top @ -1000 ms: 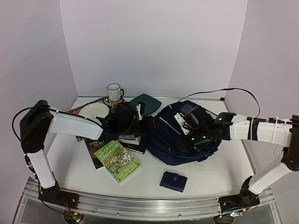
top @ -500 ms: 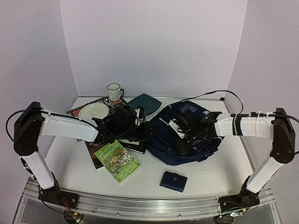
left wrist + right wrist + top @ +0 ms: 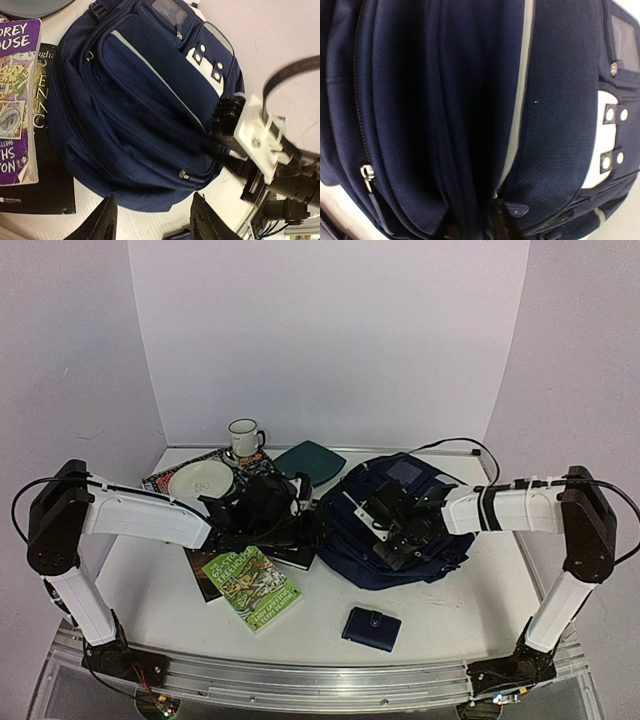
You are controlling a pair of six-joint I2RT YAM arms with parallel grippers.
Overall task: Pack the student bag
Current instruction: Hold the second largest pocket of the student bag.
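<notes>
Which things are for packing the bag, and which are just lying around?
For the job: student bag, and probably the books and wallet, to go inside.
Just lying about: mug, white plate, teal plate.

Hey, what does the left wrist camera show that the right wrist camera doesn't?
Left wrist only: a purple book and a black book beside the bag, the right gripper at the bag's edge, and the open left gripper. Right wrist only: a small oval tag, in a tight close-up of the bag's seams. Both: the bag and its white patch.
</notes>
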